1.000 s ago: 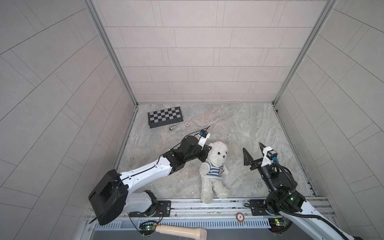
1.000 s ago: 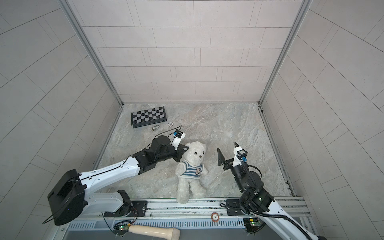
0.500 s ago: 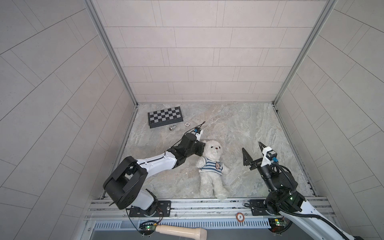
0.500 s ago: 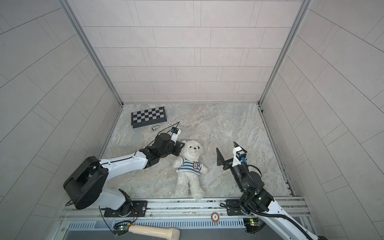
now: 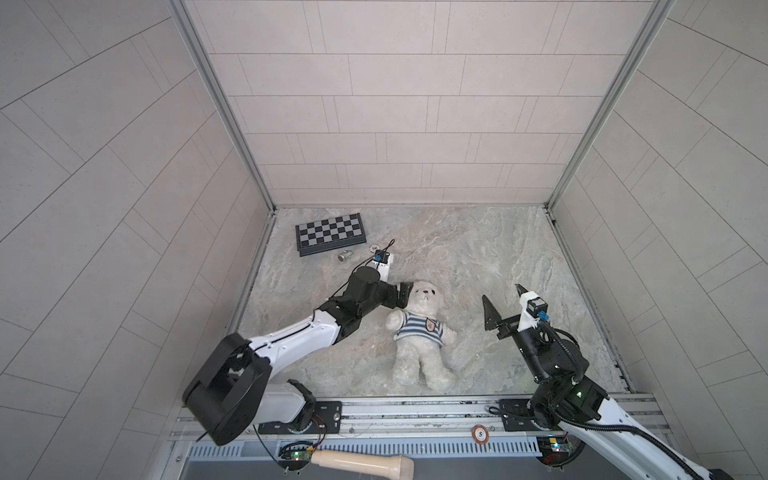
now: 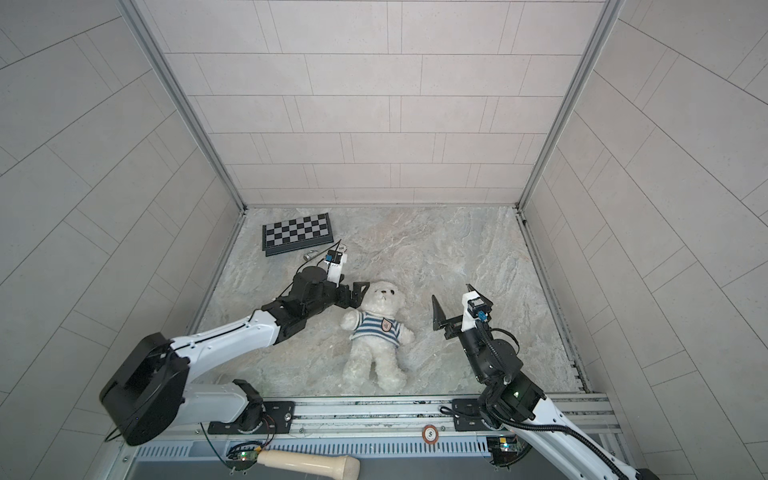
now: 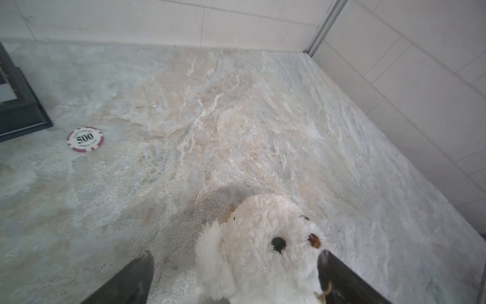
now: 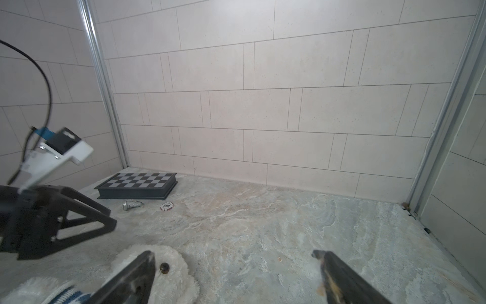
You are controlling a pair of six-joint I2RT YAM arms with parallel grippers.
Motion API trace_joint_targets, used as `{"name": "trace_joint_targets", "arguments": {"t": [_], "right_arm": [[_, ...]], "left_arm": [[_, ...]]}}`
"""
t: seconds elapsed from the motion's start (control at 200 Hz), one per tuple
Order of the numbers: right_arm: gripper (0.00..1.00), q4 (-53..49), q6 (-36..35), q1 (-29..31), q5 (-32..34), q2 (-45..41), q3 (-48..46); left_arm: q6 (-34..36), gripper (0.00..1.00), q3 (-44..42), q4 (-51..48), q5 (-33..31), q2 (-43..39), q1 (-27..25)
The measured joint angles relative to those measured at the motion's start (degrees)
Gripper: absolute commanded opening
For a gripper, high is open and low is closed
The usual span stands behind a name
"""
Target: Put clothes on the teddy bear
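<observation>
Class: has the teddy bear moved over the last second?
Yes. In a top view the teddy bear has dropped onto its back; its feet, which overlapped the front rail, now stop short of it.

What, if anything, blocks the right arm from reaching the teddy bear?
Nothing obvious, so probably yes. The right gripper is open beside the teddy bear, with only bare tabletop between them. The left gripper sits at the bear's head, so the body and legs look free.
</observation>
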Motion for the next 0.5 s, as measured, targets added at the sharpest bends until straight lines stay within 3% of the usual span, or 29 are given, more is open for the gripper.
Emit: {"name": "trace_joint_targets", "arguments": {"t": [0.215,0.501], "right_arm": [[1.0,-3.4,0.5,-3.7,1.6,4.5,1.4],[0.99,-6.5,4.3,-14.4,-0.2,14.1,6.9]], "left_arm": [[2.9,1.0,-4.2,-3.4,-11.2,-16.4,0.0],[6.3,1.0,-15.8,-5.5,-34.2,-36.6,0.7]]}}
